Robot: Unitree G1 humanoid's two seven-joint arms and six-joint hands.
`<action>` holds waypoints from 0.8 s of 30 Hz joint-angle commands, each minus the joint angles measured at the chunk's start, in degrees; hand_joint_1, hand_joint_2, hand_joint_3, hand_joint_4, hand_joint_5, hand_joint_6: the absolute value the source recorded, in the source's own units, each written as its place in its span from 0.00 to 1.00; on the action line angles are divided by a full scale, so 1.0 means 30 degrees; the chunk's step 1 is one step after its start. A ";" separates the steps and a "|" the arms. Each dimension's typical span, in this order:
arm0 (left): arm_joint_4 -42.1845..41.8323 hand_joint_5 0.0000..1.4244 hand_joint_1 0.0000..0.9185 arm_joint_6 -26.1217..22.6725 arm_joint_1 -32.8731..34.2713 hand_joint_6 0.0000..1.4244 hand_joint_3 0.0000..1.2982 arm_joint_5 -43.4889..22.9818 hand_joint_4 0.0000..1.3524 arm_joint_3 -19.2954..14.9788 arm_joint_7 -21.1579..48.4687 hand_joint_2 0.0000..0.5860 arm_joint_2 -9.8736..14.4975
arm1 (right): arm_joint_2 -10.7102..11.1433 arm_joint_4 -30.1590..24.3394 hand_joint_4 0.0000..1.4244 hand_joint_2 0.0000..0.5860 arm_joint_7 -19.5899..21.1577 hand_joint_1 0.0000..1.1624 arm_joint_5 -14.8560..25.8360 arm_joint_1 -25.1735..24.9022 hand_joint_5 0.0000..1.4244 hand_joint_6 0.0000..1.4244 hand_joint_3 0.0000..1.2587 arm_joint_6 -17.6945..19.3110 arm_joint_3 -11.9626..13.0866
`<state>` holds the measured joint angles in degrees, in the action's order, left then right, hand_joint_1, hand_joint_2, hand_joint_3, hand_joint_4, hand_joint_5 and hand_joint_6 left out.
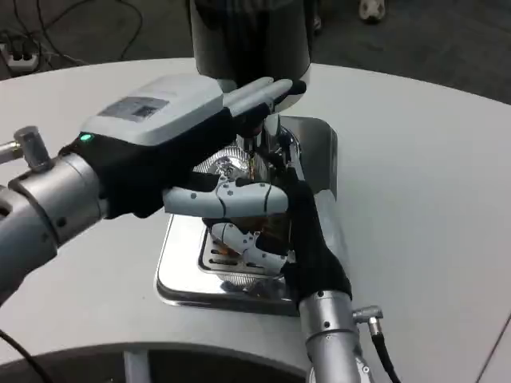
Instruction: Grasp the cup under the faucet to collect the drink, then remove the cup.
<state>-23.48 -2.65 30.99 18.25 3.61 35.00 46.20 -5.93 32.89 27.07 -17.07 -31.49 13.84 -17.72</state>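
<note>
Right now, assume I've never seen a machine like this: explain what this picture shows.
You are looking down from a camera on a humanoid robot's head at a white table. A drink dispenser stands on a shiny drip tray. The robot's left hand reaches up to the faucet. Its right hand wraps around what appears to be a clear cup under the faucet, largely hidden by the fingers. I cannot tell whether drink is flowing.
</note>
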 commanded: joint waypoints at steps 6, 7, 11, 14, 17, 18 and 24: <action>0.0672 0.09 0.00 -0.0446 -0.0767 0.00 0.03 0.0276 0.03 0.0552 0.1368 0.32 0.0551 | -0.2240 0.1278 0.07 0.27 0.0436 0.69 0.0315 -0.1634 0.07 0.10 0.01 0.0859 0.0227; 0.0688 0.09 0.00 -0.0436 -0.0763 0.00 0.03 0.0279 0.03 0.0549 0.1361 0.32 0.0552 | -0.2245 0.1314 0.07 0.27 0.0454 0.69 0.0307 -0.1681 0.07 0.10 0.01 0.0864 0.0236; 0.0803 0.09 0.00 -0.0377 -0.0669 0.00 0.03 0.0284 0.03 0.0556 0.1357 0.32 0.0561 | -0.2315 0.1428 0.07 0.27 0.0513 0.69 0.0253 -0.1806 0.07 0.10 0.01 0.0827 0.0163; 0.0829 0.09 0.00 -0.0358 -0.0645 0.00 0.03 0.0292 0.03 0.0575 0.1369 0.32 0.0560 | -0.2400 0.1560 0.07 0.27 0.0532 0.69 0.0213 -0.1893 0.08 0.10 0.01 0.0784 0.0068; 0.0830 0.09 0.00 -0.0355 -0.0687 0.00 0.03 0.0311 0.03 0.0569 0.1373 0.32 0.0563 | -0.2480 0.1691 0.08 0.27 0.0586 0.69 0.0197 -0.1954 0.08 0.10 0.01 0.0778 0.0001; 0.0857 0.09 0.00 -0.0337 -0.0710 0.00 0.03 0.0308 0.03 0.0555 0.1365 0.32 0.0572 | -0.2525 0.1759 0.08 0.27 0.0633 0.69 0.0177 -0.1988 0.09 0.10 0.01 0.0795 -0.0046; 0.0981 0.09 0.00 -0.0262 -0.0807 0.00 0.03 0.0292 0.03 0.0461 0.1295 0.32 0.0580 | -0.2615 0.1922 0.18 0.27 0.0930 0.70 0.0041 -0.2121 0.19 0.16 0.05 0.0828 -0.0412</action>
<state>-22.29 -2.66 31.61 18.30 3.41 35.40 46.21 -5.72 37.85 29.40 -16.79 -34.67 15.54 -18.49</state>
